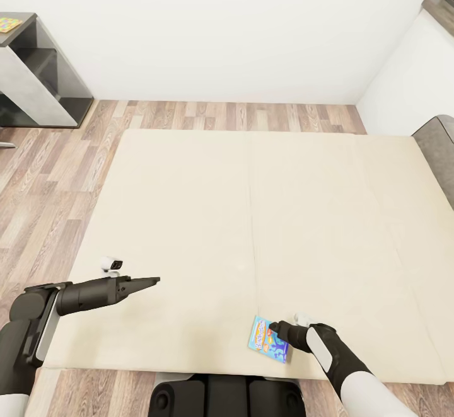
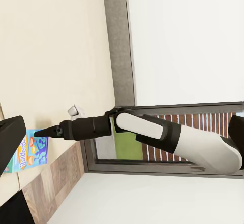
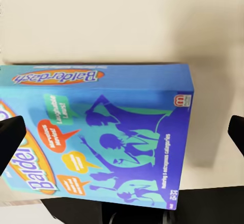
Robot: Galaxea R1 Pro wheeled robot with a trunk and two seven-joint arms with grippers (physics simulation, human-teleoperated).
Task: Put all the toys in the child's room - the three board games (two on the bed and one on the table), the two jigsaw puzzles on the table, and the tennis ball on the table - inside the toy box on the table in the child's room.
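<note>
Nearest, a blue board game (image 3: 101,137) is framed by the right gripper's (image 1: 275,329) wide-open jaws on the bed (image 1: 252,215); nothing is clasped. Whether the left gripper (image 1: 151,281) is parted cannot be told.

arms: black joints, white forearm shells | left claw (image 1: 151,281): black, tapered | base: black

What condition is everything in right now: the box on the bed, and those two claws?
Board game box: lying near the edge of the bed, lid on, no finger visibly touching it.
Right claw: open, a finger either side of the box.
Left claw: above the bed, holding nothing; open or shut unclear.
Colourful box on grey shelf unit: flat, untouched.
</note>
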